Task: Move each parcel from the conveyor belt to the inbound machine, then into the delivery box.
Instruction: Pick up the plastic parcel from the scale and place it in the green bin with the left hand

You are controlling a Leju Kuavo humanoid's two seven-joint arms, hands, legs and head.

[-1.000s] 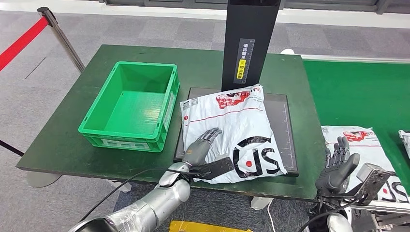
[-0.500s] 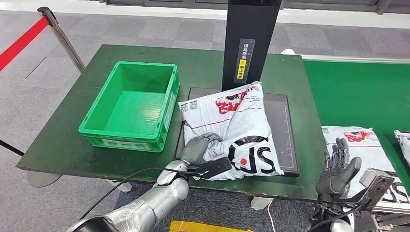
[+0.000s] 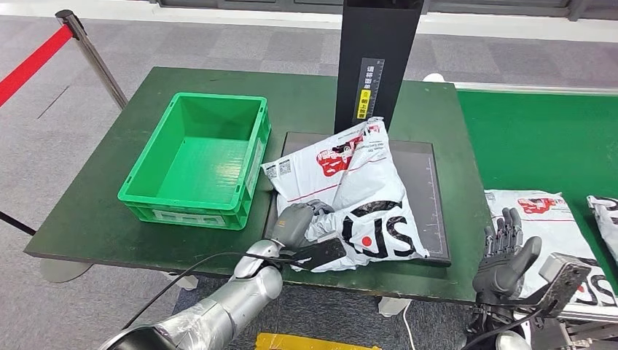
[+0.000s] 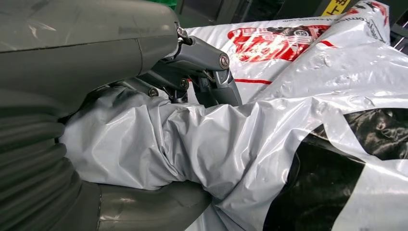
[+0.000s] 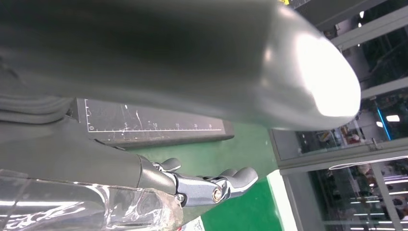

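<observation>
Nearest, at the right, the right hand [image 3: 505, 255] stands upright with its fingers spread apart and nothing in them, in front of the near edge of the green conveyor belt [image 3: 539, 138]; the right wrist view shows its fingers [image 5: 226, 180] loosely extended over green surface. Just beyond it a second parcel [image 3: 543, 219] lies flat on the belt, and the corner of another white bag [image 3: 605, 219] shows at the far right edge. At the near edge of the dark green table [image 3: 95, 211], the left hand [image 3: 295, 222] has its fingers curled around a bunched fold at the near left corner of the white parcel [image 3: 350, 189]; the left wrist view shows the crumpled plastic [image 4: 192, 144] pinched between thumb and fingers. That parcel rests on the black scanning plate of the inbound machine [image 3: 430, 189], its far end tilted up toward the machine's black upright column [image 3: 375, 58]. To the left of the plate, just beside it, sits the green delivery box [image 3: 197, 157]. Farthest left, a stanchion with red belt [image 3: 84, 44] stands on the grey floor.
</observation>
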